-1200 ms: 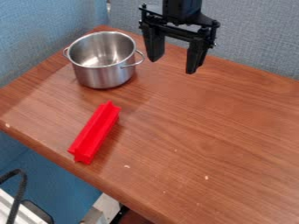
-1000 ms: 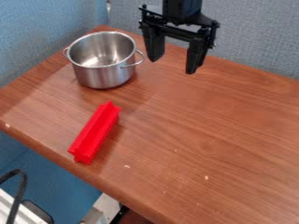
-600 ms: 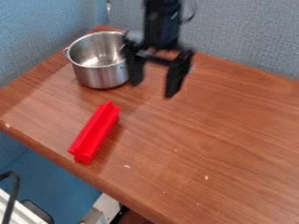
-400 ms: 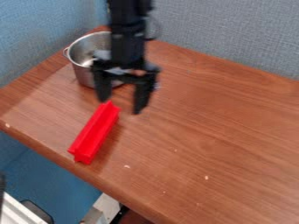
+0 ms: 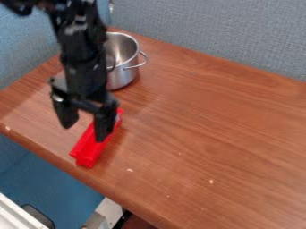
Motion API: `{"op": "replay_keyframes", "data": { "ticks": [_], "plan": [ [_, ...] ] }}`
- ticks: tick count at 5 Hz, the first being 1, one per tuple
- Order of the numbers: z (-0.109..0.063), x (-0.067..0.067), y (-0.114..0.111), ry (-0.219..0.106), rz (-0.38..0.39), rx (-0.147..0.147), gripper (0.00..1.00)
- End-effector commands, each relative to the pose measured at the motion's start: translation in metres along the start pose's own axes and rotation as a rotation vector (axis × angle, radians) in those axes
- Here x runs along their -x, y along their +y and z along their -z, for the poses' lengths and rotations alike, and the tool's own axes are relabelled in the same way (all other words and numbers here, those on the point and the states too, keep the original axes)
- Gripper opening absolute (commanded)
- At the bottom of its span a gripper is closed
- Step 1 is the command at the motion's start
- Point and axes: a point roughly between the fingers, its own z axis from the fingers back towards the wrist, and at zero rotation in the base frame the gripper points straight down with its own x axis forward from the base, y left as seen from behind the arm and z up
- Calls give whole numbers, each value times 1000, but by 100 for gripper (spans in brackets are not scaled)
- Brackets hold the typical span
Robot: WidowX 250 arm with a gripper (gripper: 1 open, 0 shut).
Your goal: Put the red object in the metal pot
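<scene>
The red object [image 5: 89, 148] lies slantwise on the wooden table near the front left edge. My gripper [image 5: 82, 130] points straight down just over its far end. The fingers are spread wide, open, with nothing held. One finger [image 5: 60, 114] stands to the left of the block and the other [image 5: 106, 123] covers part of its upper end. Whether the fingers touch the block I cannot tell. The metal pot [image 5: 124, 55] stands at the back left, half hidden behind my arm.
The wooden table [image 5: 203, 116] stretches to the right and is cut off by the front left edge close to the block. A blue wall [image 5: 227, 31] rises behind the table.
My gripper has come from beside the pot at the back, moving left and toward the front and sinking, to over the red block. It stayed open. Block and pot have not moved.
</scene>
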Motion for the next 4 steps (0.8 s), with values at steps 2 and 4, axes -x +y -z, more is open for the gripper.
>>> {"op": "replay_keyframes", "data": {
  "ticks": [2, 4],
  "plan": [
    [21, 1, 5, -100, 37, -55, 100],
    [24, -13, 3, -107, 12, -44, 0]
  ]
}}
